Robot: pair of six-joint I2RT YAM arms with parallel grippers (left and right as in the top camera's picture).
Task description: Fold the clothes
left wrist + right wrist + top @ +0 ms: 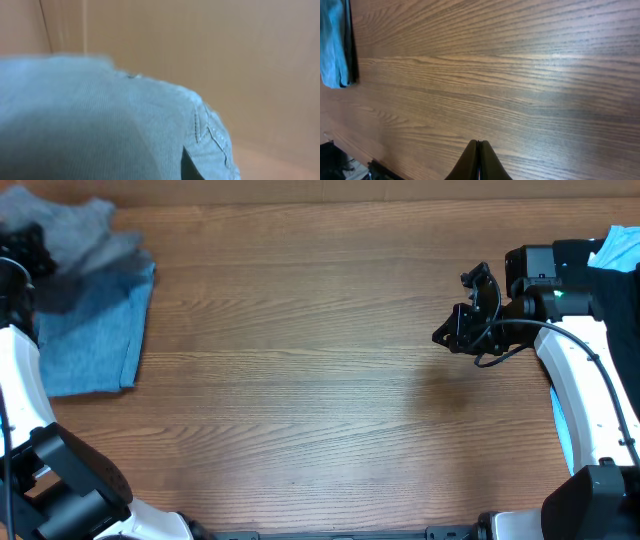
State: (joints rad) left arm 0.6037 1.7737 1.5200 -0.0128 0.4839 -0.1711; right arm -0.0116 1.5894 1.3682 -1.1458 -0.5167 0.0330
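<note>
Overhead, the broad brown wood-grain table (320, 380) fills nearly the whole frame, and most of its surface is bare. A flat denim-blue garment (95, 340) lies at its far left end, one edge running off the frame beside the white left arm. Above the upper part of it the left gripper holds up a plain grey woven garment (85, 230), bunched and blurred, in the top left corner. A crumpled light blue cloth (622, 248) shows at the opposite end, in the top right corner behind the right arm. The black left gripper (22, 252) sits right against the grey garment's left side. In the left wrist view the grey garment (90, 130) crowds the lens and covers the fingers, with a stitched seam (212, 132) curving down its right edge. The jaws are closed to almost nothing, and the cloth gathered at them looks pinched between them. The right gripper (445, 335) hangs over bare wood at the right of the table, well apart from the grey garment and the blue one. Its wrist view shows the two dark fingers (472, 162) pressed flat together with nothing between them. Only wood grain lies ahead of the right gripper (479, 160) there, and a strip of blue cloth sits far off at the upper left of that view.
</note>
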